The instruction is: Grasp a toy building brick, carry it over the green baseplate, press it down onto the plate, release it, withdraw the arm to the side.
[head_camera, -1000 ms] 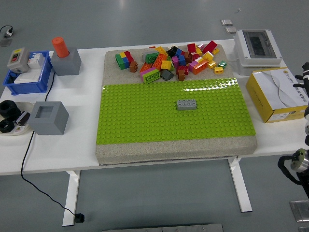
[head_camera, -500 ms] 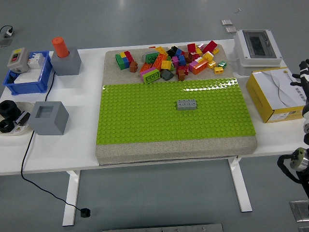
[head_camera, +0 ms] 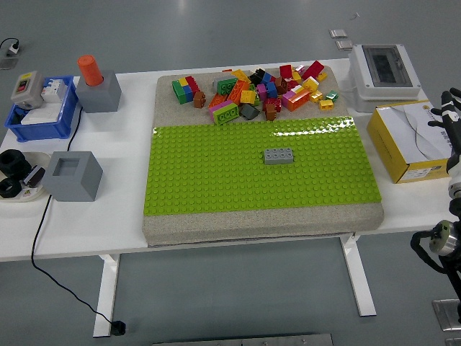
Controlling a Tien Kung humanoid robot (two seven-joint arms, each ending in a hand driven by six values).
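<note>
A green baseplate (head_camera: 216, 166) lies on a beige foam pad (head_camera: 252, 220) in the middle of the table. One grey brick (head_camera: 278, 156) sits on the plate, right of its centre. A pile of several coloured bricks (head_camera: 252, 90) lies on the pad behind the plate. My right hand (head_camera: 450, 119) shows at the picture's right edge, over the yellow box and well away from the bricks. Its fingers are spread and hold nothing. The left arm is out of view.
A yellow box (head_camera: 407, 140) and a white electrical box (head_camera: 385, 72) stand right of the pad. On the left are a grey block with an orange cylinder (head_camera: 97, 86), a grey cube (head_camera: 72, 175), a blue bin (head_camera: 39, 108) and black tape rolls (head_camera: 13, 173).
My right hand has edged slightly further into the picture from the right. The bricks and the plate have not moved.
</note>
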